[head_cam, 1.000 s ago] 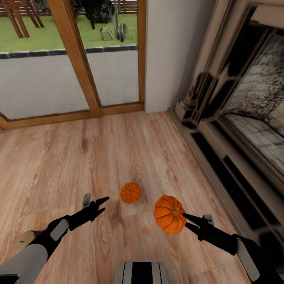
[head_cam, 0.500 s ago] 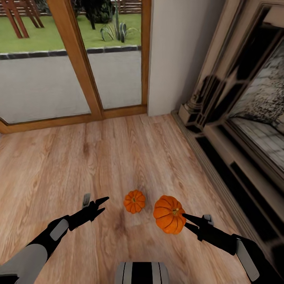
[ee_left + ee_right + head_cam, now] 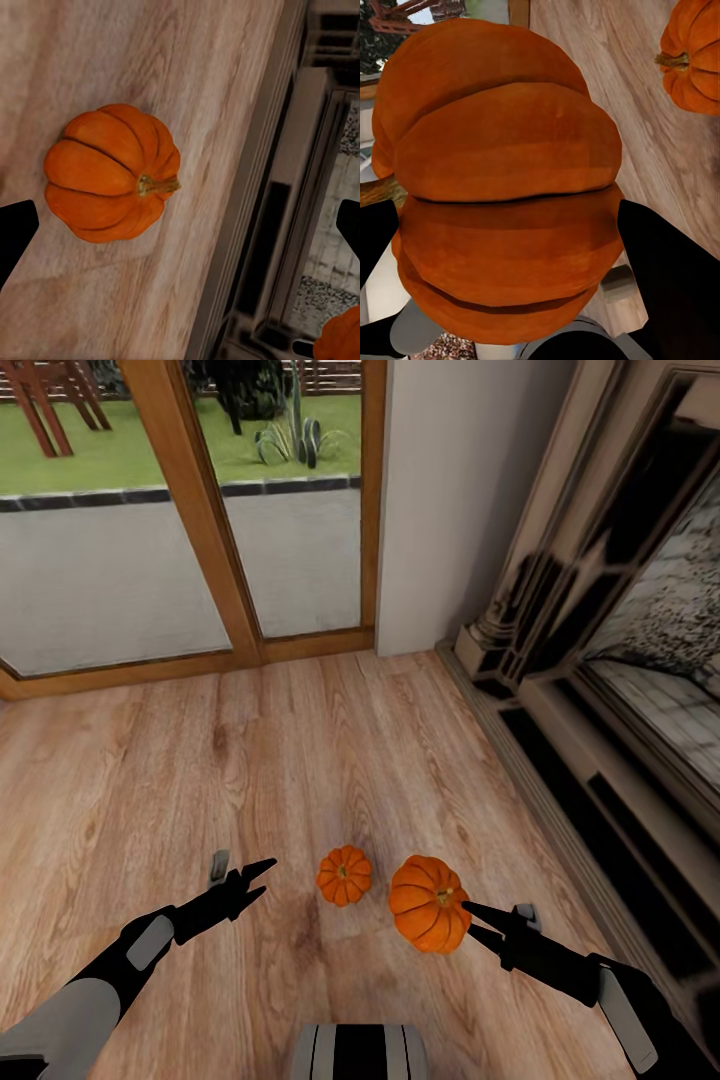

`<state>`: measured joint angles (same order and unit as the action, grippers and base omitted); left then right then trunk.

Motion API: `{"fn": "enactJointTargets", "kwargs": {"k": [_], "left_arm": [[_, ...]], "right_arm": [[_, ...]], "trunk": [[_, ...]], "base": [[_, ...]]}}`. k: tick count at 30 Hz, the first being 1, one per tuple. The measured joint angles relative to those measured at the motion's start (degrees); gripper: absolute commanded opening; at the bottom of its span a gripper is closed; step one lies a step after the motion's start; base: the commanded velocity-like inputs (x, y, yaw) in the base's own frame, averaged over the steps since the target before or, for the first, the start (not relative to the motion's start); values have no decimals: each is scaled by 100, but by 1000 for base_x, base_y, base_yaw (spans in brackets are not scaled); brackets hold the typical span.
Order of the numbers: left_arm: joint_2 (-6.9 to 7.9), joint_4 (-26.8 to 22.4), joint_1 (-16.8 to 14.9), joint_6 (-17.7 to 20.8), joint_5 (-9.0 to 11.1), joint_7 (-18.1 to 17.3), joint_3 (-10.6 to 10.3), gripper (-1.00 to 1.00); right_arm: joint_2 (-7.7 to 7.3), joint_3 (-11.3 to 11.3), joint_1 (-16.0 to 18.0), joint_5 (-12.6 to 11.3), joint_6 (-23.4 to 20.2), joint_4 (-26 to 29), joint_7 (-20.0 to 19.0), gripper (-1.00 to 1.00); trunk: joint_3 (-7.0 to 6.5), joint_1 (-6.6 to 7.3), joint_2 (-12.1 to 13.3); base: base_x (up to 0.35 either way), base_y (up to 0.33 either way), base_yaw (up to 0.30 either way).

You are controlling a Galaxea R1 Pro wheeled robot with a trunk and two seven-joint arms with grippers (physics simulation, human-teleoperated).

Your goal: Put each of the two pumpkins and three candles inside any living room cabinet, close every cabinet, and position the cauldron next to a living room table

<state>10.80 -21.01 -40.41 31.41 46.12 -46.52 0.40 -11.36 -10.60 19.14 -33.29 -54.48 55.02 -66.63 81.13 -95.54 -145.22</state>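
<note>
We see our right gripper [image 3: 468,920] with its fingers [image 3: 667,277] clamped on the held pumpkin [image 3: 429,903]. The second pumpkin [image 3: 344,875] sits on the floor [image 3: 200,760] between both arms, beside our left gripper [image 3: 262,878], whose fingers are spread. The fireplace [image 3: 600,660] borders the right; open planks lie ahead.

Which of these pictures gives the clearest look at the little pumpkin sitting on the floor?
The left wrist view: the floor pumpkin appears whole and large, ribs and stem plain. The head view shows it small on the wood floor, between the two grippers. The right wrist view catches part of it at the picture's edge.
</note>
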Motion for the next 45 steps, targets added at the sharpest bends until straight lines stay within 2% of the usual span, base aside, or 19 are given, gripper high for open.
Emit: {"fn": "enactJointTargets", "kwargs": {"k": [29, 36, 45], "left_arm": [[-44, 1, -8, -44, -83, 21, -63, 100], [-38, -4, -9, -40, -82, 11, -64, 100], [-46, -54, -9, -47, -84, 7, -69, 100]], "right_arm": [[-5, -4, 0, -1, 3, -1, -4, -100], [-6, -4, 0, -10, -5, 0, -5, -100], [-5, -5, 0, -1, 1, -1, -4, -100]], "trunk": [[642, -75, -39], [643, -75, -39], [842, -98, -51]], "base": [[0, 0, 0], [0, 0, 0], [0, 0, 0]]}}
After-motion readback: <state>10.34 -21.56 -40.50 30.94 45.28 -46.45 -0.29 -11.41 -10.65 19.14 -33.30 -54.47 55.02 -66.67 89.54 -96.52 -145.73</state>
